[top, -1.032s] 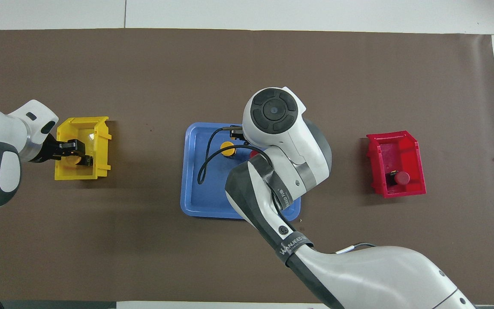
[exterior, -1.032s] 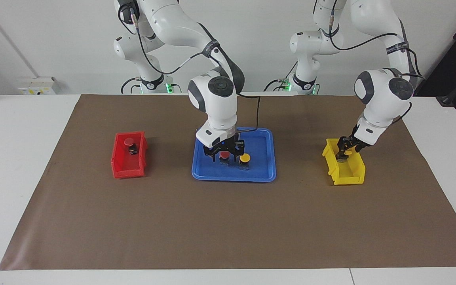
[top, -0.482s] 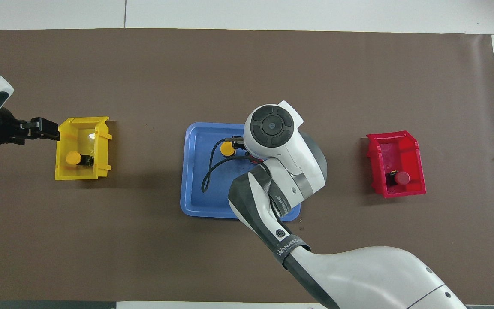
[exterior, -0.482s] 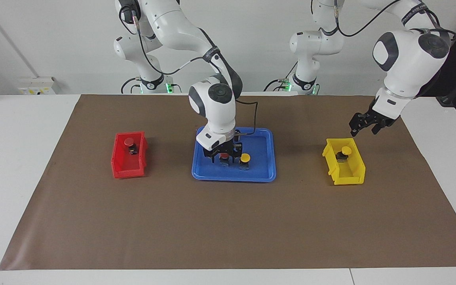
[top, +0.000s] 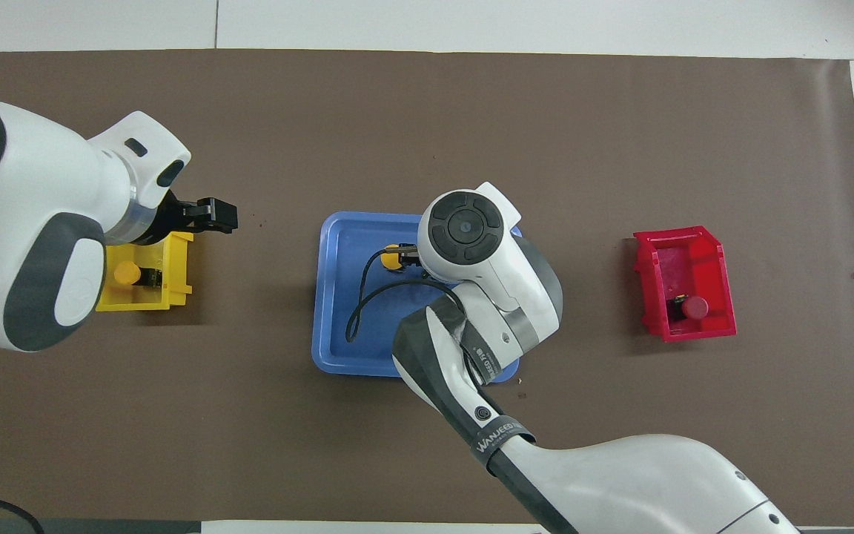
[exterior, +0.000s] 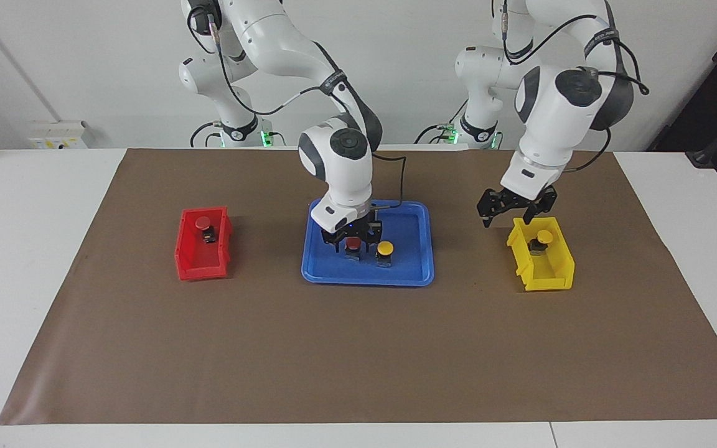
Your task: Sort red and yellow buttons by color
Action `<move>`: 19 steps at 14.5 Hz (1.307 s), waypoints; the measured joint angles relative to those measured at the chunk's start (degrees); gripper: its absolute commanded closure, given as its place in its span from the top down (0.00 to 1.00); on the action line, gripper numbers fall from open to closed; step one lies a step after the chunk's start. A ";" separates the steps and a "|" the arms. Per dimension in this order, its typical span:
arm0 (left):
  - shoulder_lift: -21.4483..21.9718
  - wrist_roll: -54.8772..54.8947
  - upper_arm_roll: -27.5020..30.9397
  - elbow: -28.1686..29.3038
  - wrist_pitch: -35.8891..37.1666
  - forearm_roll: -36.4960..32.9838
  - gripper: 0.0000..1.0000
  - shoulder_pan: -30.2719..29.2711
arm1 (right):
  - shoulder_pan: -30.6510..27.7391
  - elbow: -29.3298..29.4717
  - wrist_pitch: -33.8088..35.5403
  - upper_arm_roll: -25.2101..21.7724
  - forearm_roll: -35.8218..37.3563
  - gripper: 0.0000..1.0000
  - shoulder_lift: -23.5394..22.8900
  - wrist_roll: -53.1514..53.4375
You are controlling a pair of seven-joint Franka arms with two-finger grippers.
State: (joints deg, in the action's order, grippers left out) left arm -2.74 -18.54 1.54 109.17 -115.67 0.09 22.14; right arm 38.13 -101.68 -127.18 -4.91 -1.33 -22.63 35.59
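One red button [exterior: 203, 224] lies in the red bin [exterior: 200, 267], also seen from overhead [top: 694, 306]. One yellow button [exterior: 543, 237] lies in the yellow bin [exterior: 548, 283], also seen from overhead [top: 127, 273]. A red button [exterior: 353, 244] and a yellow button [exterior: 385, 249] stand side by side in the blue tray [exterior: 417, 274]. My right gripper [exterior: 352, 246] is low in the tray, open, its fingers on either side of that red button. My right arm hides this button from overhead. My left gripper [exterior: 508, 216] is open and empty, over the mat beside the yellow bin, on the tray's side.
The red bin [top: 716, 259] sits toward the right arm's end of the brown mat, the yellow bin [top: 175, 289] toward the left arm's end, the blue tray [top: 330, 348] between them. A black cable loops over the tray.
My left gripper has let go of a yellow button in the yellow bin, risen, and swung toward the tray. My right gripper has sunk a little around the red button.
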 measured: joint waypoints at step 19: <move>-10.24 -9.31 -0.03 -0.96 -13.93 1.13 0.99 12.99 | -8.13 1.46 9.35 -0.68 -0.02 0.35 7.88 -8.49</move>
State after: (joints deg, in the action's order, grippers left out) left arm -12.98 -27.85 1.51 108.21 -129.60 1.23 35.13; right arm 30.00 -100.22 -117.83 -5.59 -1.35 -14.75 27.10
